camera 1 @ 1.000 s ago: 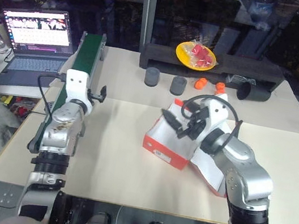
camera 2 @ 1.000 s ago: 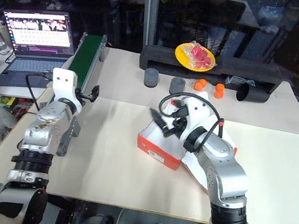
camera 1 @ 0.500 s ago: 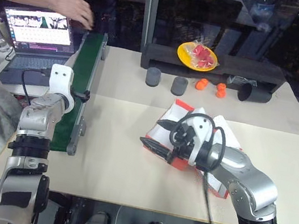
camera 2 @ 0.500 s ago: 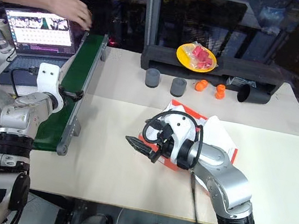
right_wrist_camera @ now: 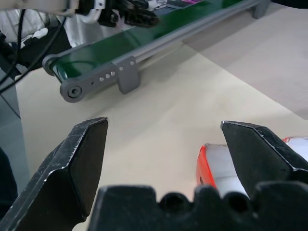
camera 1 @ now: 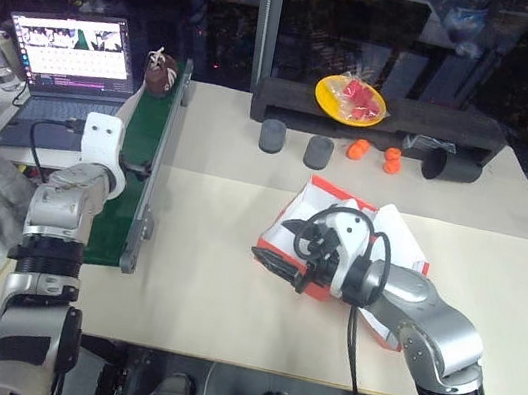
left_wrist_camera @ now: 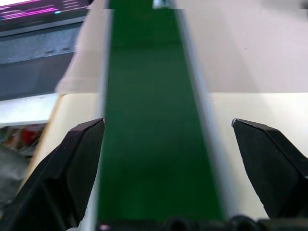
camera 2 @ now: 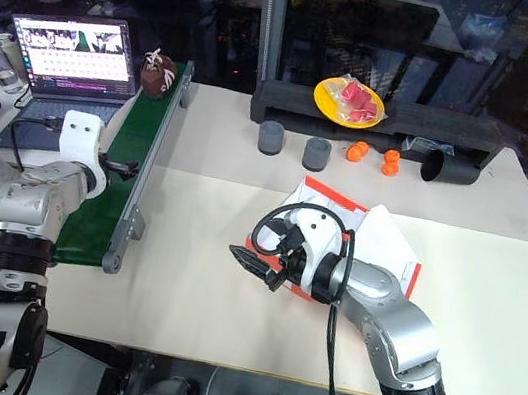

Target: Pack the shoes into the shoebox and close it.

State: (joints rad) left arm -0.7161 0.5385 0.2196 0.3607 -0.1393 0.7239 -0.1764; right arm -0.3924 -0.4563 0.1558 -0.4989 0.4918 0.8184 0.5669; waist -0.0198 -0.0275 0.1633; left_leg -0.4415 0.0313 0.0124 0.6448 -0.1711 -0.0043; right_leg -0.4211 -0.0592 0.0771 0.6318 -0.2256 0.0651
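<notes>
One dark brown shoe (camera 1: 158, 71) with white stripes sits at the far end of the green conveyor belt (camera 1: 124, 215). The red-orange shoebox (camera 1: 319, 183) lies open at the table's middle, with white paper inside. My right gripper (camera 1: 272, 240) hangs open at the box's near left corner, pointing left toward the belt, with nothing between its fingers. In the right wrist view the box corner (right_wrist_camera: 216, 168) shows beside one finger. My left gripper (camera 1: 139, 170) is open over the near part of the belt (left_wrist_camera: 154, 120), well short of the shoe.
A laptop (camera 1: 65, 53) stands left of the belt. At the back are a black tray (camera 1: 378, 120) with a yellow plate (camera 1: 350, 97), two grey cups (camera 1: 272, 136), small orange pieces (camera 1: 357, 150) and a black cylinder (camera 1: 449, 166).
A person's hand that reached over the belt's far end has gone, and a shoe now sits there. My left gripper moved left over the belt. My right gripper sank beside the box.
</notes>
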